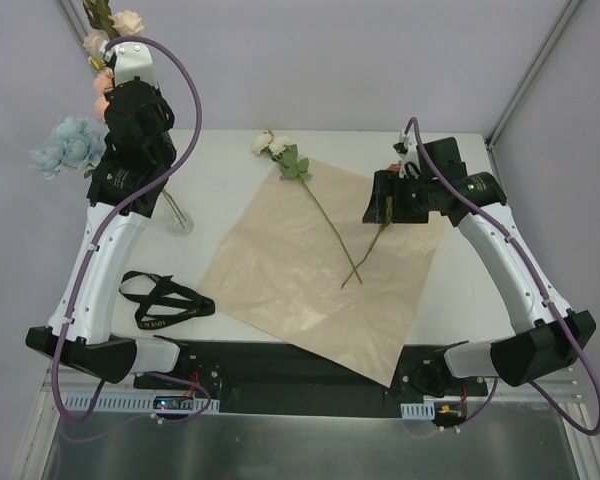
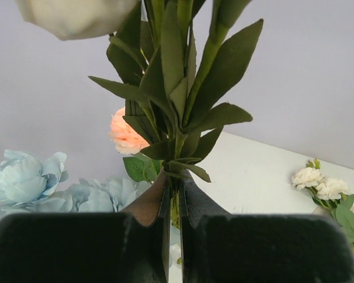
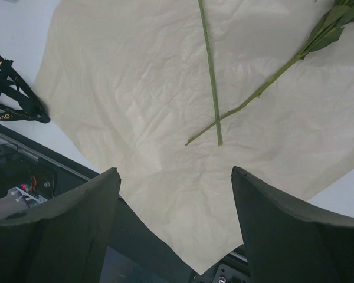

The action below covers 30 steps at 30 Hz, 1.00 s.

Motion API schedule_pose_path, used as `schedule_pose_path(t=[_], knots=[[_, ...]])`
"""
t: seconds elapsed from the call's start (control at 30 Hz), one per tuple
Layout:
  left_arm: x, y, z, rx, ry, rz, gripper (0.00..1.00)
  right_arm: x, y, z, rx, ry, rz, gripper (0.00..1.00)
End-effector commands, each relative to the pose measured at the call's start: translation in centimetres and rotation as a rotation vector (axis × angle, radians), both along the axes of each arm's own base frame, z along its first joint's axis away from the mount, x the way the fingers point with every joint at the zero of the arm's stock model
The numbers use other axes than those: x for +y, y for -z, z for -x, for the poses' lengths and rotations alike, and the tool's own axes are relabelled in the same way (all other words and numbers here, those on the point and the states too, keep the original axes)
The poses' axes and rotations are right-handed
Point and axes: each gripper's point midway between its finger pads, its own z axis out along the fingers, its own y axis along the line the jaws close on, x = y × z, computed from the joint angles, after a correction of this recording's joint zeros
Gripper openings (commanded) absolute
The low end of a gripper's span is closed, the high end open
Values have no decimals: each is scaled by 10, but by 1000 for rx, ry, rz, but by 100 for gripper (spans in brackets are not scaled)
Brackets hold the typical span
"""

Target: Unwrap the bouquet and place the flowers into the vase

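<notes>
Our L gripper (image 2: 174, 197) is clenched on a leafy stem (image 2: 183, 118), held upright at far left w/ peach & white heads. We see the vase (image 1: 178, 218) on the table beside that arm. R gripper (image 3: 174, 171) hangs w/ jaws released over the flat wrapping paper (image 1: 310, 270), where two flowers (image 3: 211, 71) lie w/ stems crossed. Black ribbon (image 1: 160, 300) lies left of the paper.

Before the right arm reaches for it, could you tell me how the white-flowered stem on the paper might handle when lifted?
The white-flowered stem looks long and very thin, so probably light and bendy, sagging toward its blooms. Being round, it could roll or slip in a pinch. It crosses the other stem, which might get dragged along.
</notes>
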Motion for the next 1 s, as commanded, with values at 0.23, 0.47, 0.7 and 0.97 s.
schedule_pose_path(t=[0.23, 0.47, 0.7, 0.97], knots=[[11, 22, -6, 38, -105, 21, 0, -2, -7, -9, -13, -15, -41, 79], [15, 43, -16, 72, -143, 38, 0, -3, 2, -16, 16, -10, -39, 79], [26, 65, -14, 77, -227, 86, 0, -5, 15, -21, 34, -21, -20, 79], [30, 88, -11, 85, -257, 134, 7, -7, 34, -35, 50, -28, 24, 79]])
